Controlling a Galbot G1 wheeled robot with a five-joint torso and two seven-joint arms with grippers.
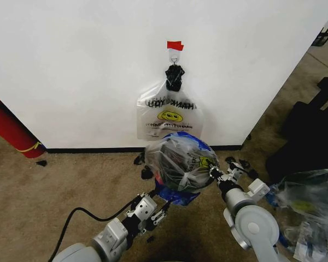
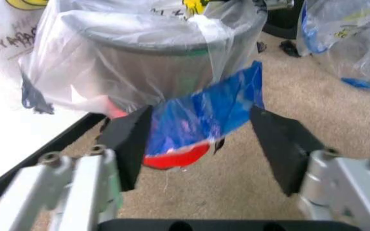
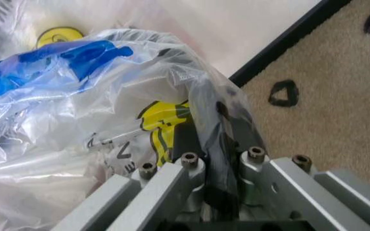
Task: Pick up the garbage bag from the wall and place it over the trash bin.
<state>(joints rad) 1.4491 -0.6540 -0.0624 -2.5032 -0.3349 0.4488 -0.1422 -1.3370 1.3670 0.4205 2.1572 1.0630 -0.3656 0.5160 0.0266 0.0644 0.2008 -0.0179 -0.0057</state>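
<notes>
The left gripper [image 1: 159, 210] sits low in front of the trash bin [image 2: 152, 67], released, its jaws spread on either side of a hanging blue flap of the garbage bag [image 1: 180, 161]. The garbage bag is draped over the trash bin, covering its rim and upper body; the bin stands on carpet just before the wall [image 1: 71, 65]. A whitish smiley bag [image 1: 168, 117] hangs from the wall hook above it. The right gripper [image 1: 216, 173] is clenched on the garbage bag's edge at the bin's right side.
</notes>
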